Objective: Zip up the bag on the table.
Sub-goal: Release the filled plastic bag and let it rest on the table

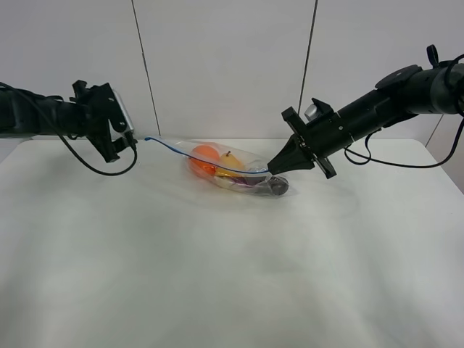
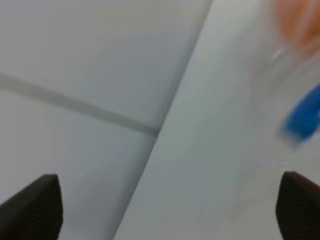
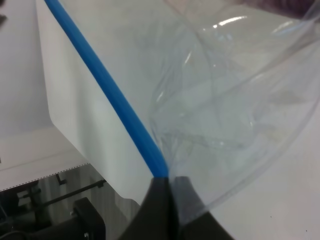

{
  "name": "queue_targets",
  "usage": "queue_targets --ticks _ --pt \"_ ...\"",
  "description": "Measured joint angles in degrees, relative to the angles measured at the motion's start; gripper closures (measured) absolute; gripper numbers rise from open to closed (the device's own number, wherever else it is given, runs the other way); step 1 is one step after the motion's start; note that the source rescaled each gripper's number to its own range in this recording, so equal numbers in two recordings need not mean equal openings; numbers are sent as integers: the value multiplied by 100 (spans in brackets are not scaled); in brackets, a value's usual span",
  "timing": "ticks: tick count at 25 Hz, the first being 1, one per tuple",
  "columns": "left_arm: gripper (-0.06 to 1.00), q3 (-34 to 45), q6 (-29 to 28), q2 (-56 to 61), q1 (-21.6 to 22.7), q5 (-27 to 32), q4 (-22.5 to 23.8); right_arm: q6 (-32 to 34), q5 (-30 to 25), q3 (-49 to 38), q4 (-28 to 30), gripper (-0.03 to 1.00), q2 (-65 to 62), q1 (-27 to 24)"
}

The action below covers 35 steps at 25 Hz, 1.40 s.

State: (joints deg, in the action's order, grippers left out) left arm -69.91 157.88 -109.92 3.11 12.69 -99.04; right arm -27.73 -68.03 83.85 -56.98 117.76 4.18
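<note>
The clear plastic bag (image 1: 232, 168) lies at the back middle of the white table (image 1: 217, 275), with an orange fruit (image 1: 204, 157), a yellow pear (image 1: 232, 161) and a dark item (image 1: 278, 187) inside. Its blue zipper strip (image 1: 190, 156) runs from left to right. My right gripper (image 1: 274, 169) is shut on the strip's right end; the right wrist view shows the closed tips (image 3: 167, 181) pinching the strip (image 3: 107, 85). My left gripper (image 1: 130, 141) is open just left of the strip's left end, and its tips (image 2: 170, 182) are wide apart with the blurred blue end (image 2: 302, 117) beside them.
A light wall with dark vertical seams (image 1: 145, 65) stands right behind the table's back edge. The table's rounded back corners sit under both arms. Cables hang from the left arm (image 1: 94, 163) and the right arm (image 1: 406, 163).
</note>
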Motion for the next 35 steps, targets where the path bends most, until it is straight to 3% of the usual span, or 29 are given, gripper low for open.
queue_targets --ticks 2,7,10,13,16,19,23,29,32,35 --pt "-5 -116 -915 0 162 -4 0 0 0 0 5 97 0 0" --pt "-5 -345 -3912 5 351 -160 -5 0 0 0 5 97 0 0" --pt "-5 -352 -5117 85 358 -146 -5 0 0 0 5 97 0 0" --pt "-5 -352 -6007 211 358 268 0 0 0 0 5 97 0 0" --pt "-5 -352 -6991 256 358 1119 21 0 0 0 5 97 0 0" --pt "-5 -355 -8030 256 358 2027 583 0 -2 0 0 97 0 0" --pt "-5 -362 -9751 267 352 2548 2477 0 -18 0 -10 97 0 0" --pt "-5 -482 -12790 267 352 3080 6463 0 -37 0 -10 97 0 0" --pt "-5 -807 -13979 267 352 3724 7886 0 -37 0 -10 97 0 0" --pt "-5 -1134 -14563 267 352 4389 8678 0 -37 0 -16 97 0 0"
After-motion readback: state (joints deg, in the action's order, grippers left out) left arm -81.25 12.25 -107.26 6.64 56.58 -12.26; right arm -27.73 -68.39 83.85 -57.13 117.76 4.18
